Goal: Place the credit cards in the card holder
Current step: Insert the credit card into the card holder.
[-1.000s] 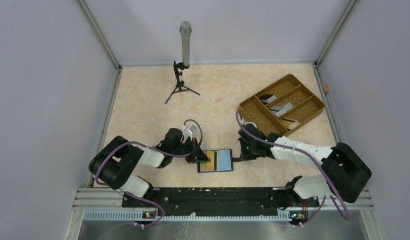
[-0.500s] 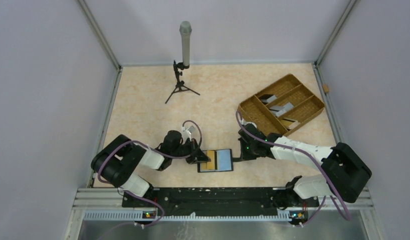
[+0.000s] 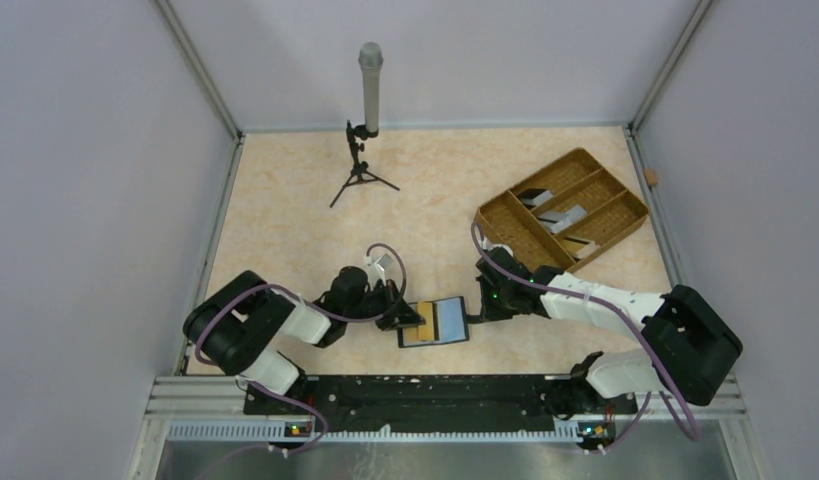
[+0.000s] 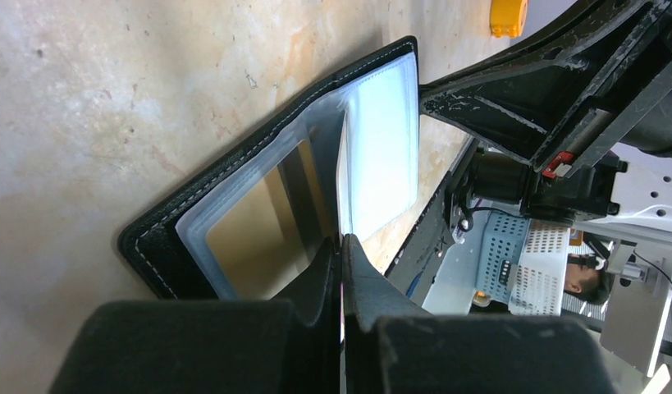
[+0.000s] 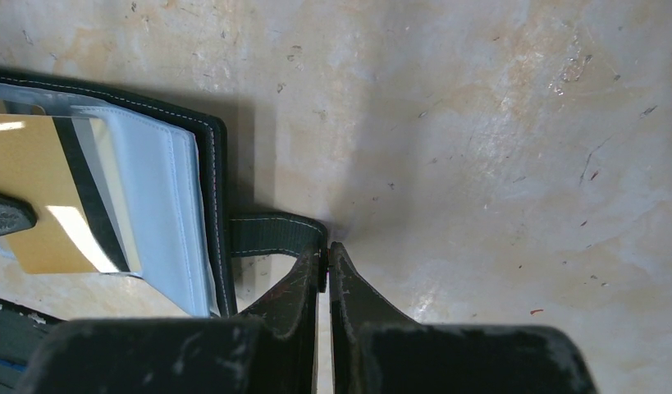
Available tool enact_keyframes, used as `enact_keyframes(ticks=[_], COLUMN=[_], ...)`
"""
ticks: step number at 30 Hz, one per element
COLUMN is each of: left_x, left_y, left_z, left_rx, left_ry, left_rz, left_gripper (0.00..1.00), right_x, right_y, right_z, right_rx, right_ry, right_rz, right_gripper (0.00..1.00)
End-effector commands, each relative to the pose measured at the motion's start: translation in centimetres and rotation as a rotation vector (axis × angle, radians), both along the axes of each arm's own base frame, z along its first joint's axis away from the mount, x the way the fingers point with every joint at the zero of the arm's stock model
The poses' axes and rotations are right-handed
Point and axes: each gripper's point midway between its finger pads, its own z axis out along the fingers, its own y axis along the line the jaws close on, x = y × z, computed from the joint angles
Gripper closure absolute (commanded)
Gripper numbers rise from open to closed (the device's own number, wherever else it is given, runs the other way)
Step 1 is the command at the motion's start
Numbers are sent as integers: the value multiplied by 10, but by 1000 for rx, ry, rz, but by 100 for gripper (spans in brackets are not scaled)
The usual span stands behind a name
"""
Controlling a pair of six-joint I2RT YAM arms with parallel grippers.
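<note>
Left gripper point(image 4: 340, 246) looks clamped on 1 credit card point(image 5: 45, 205), edge-on between its fingers, its far end over the open card holder point(image 4: 234, 205) lying flat at the tips, so I'd keep it low, square to the pocket and push slow. Right gripper point(image 5: 326, 261) is pinched shut on the holder's clasp tab point(image 5: 271, 234) and should just anchor it; spare cards point(image 3: 563, 214) sit far back in the woven tray point(image 3: 615, 178).

Plain lilac walls point(image 3: 75, 150) enclose a beige marbled table point(image 3: 435, 170), evenly lit
</note>
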Motion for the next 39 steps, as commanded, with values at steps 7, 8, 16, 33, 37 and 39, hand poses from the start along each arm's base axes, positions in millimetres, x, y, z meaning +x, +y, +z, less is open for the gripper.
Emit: enact_keyframes(ticks=[7,8,16,33,37,39], left_x=[6,7,10,2,2,3], left_y=[0,0,2,-11,-9,-7], left_z=[3,3,4,5,6,6], left_rx=[-20,-16,17,-36,-36,-33], left_ry=[-40,-46,-93,-79,-88,-97], left_rz=[59,59,48,46,66,83], left_gripper=[100,100,100,100,100,100], right_x=[2,2,1,1,2,1], right_y=[2,1,-1,-1,0,0], right_z=[4,4,5,6,8,7], right_rx=[3,2,-2,-2,3,3], right_ry=[-19,-17,-21,-20,-24,-24], right_rz=[0,0,-5,-6,-6,-7], right_gripper=[100,100,100,100,100,100])
